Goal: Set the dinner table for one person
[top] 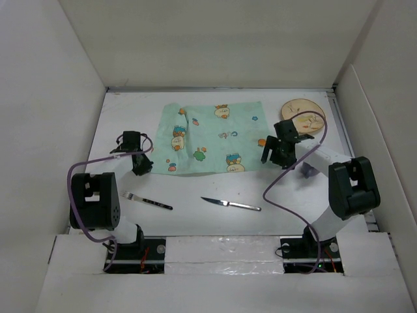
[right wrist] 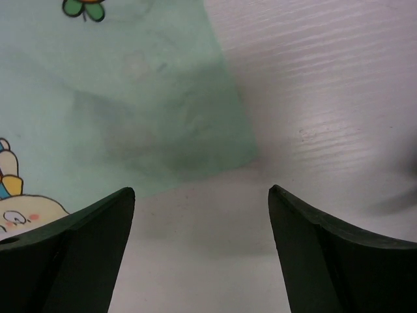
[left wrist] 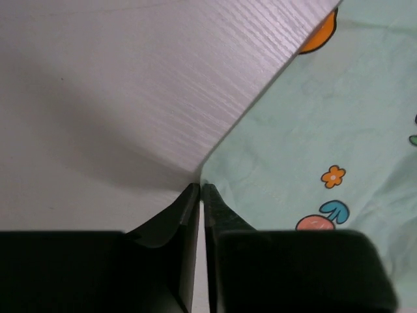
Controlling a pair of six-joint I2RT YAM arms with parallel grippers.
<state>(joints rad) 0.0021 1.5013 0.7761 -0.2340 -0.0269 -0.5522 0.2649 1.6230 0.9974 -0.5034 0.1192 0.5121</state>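
– One broad rectangle, is that the dinner table point(top: 186, 218)?
– Yes. It is a flat, matte white top with a fine wood grain in the close views. It fills the floor of the scene, and plain white walls point(top: 39, 130) border it.
– What lies on it?
– A mint-green placemat point(top: 215, 137) of thin cloth is spread across the far middle. It is printed with cartoon figures and small flowers and is rumpled along its left side. Nearer the arms lie a slim fork point(top: 146, 200) on the left and a slim knife point(top: 231, 204) on the right, both flat and well apart. A round, tan, wood-coloured plate point(top: 305, 114) sits at the far right, near the cloth but not touching it.
– And the hands?
– The left gripper point(left wrist: 201, 188) is at the cloth's near left corner with its dark fingers pressed almost together. I cannot tell whether fabric is caught between them.
– The other?
– The right gripper point(right wrist: 202, 192) has its fingers spread wide. They are over bare tabletop just off the cloth's near right corner, with nothing between them.
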